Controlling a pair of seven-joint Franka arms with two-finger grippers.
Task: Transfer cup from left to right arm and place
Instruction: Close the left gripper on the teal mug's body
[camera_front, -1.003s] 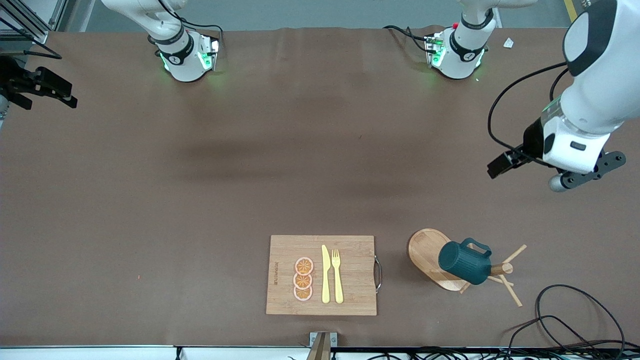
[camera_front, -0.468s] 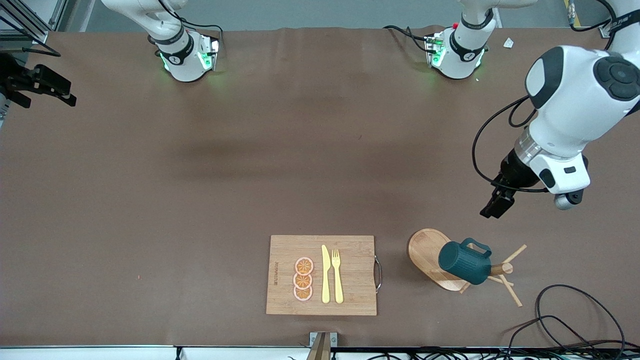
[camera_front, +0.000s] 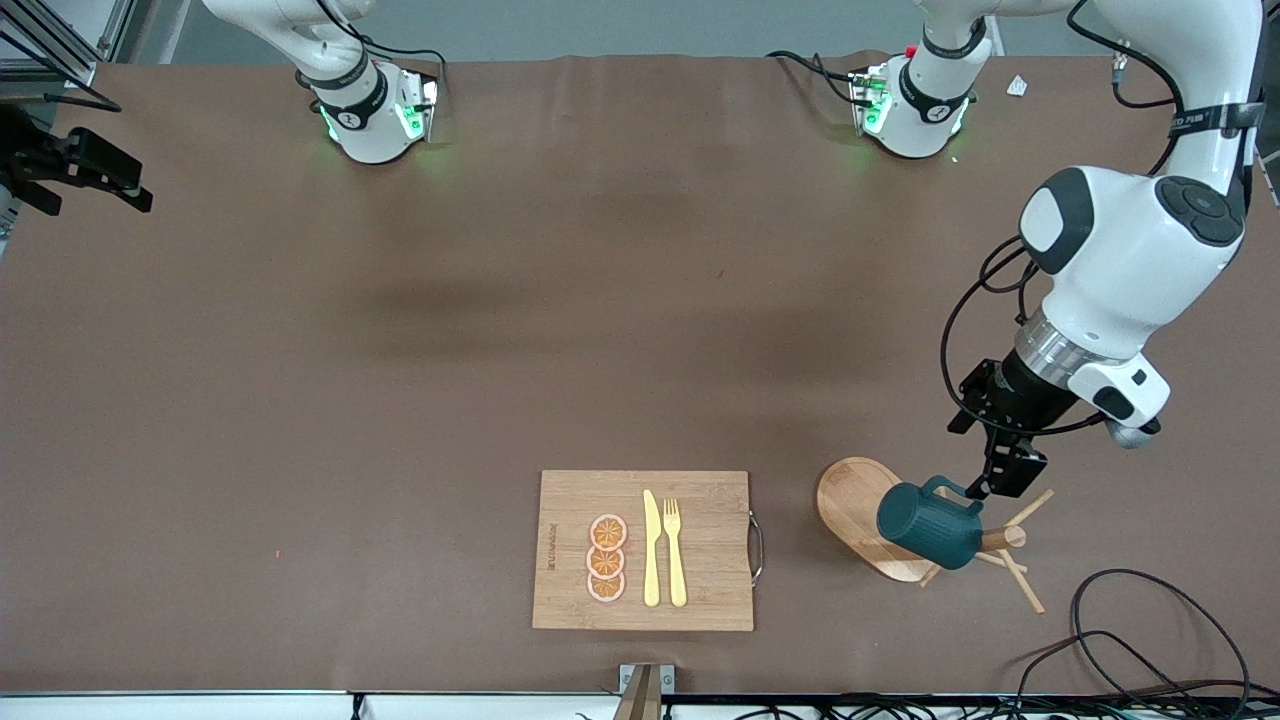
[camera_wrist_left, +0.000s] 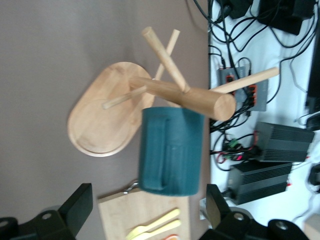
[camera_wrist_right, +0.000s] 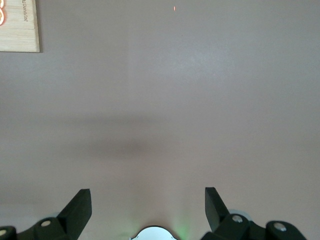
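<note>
Progress: we judge the task to be at its very start; the cup (camera_front: 929, 525) hangs untouched on a peg of the wooden mug tree (camera_front: 1003, 538), so pick-up, handover and placing are all left to do.
Cup location: it sits on the rack toward the left arm's end of the counter (camera_front: 500, 330), beside the cutting board (camera_front: 700, 500), tilted, its handle turned up toward the left tool.
Left tool (camera_front: 1005, 470): it hovers over the rack, just above the cup's handle; in the left wrist view we see both fingers (camera_wrist_left: 75, 207) spread wide with the cup (camera_wrist_left: 172, 150) framed between them and nothing gripped.
Right tool (camera_front: 85, 170): the right arm waits at its own end of the counter; its wrist view shows the fingers (camera_wrist_right: 80, 207) parted over bare brown surface, holding nothing.
Cup material: we see a dark teal-green body, faintly ribbed, matt, with a loop handle; we judge it rigid and easy to pinch across handle or wall.
Rack: pale smooth wood, an oval base (camera_front: 850, 505) with a thick round post and thin dowel pegs splayed outward; we judge the pegs could snag the cup on lift-off.
Board: light bamboo, rectangular, with a metal handle, carrying a yellow knife (camera_front: 651, 550), a yellow fork (camera_front: 675, 550) and three orange slices (camera_front: 606, 558).
Counter: a flat brown mat, slightly creased.
</note>
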